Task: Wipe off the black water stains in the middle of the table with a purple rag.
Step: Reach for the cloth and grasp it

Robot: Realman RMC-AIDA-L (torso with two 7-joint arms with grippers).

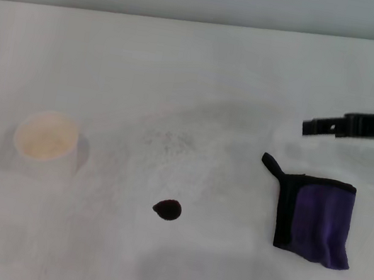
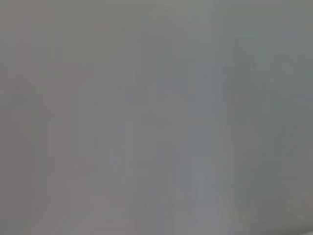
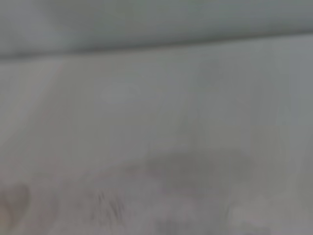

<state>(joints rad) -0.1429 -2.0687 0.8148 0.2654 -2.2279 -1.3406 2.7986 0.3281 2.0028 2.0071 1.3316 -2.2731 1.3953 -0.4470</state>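
The purple rag (image 1: 316, 220) lies flat on the white table (image 1: 197, 77) at the right, its black loop tab pointing up-left. The black water stain (image 1: 167, 209) is a small dark blot near the table's middle, well left of the rag. My right gripper (image 1: 311, 127) reaches in from the right edge and hovers above the table just beyond the rag, holding nothing. The left gripper is out of view. The right wrist view shows the table (image 3: 156, 122) with faint smudges, its far edge and a bit of the cup. The left wrist view shows a plain grey surface.
A pale cream cup (image 1: 47, 139) stands on the table's left side. Faint grey speckled smudges (image 1: 169, 139) lie behind the stain. The table's far edge (image 1: 206, 22) runs across the top.
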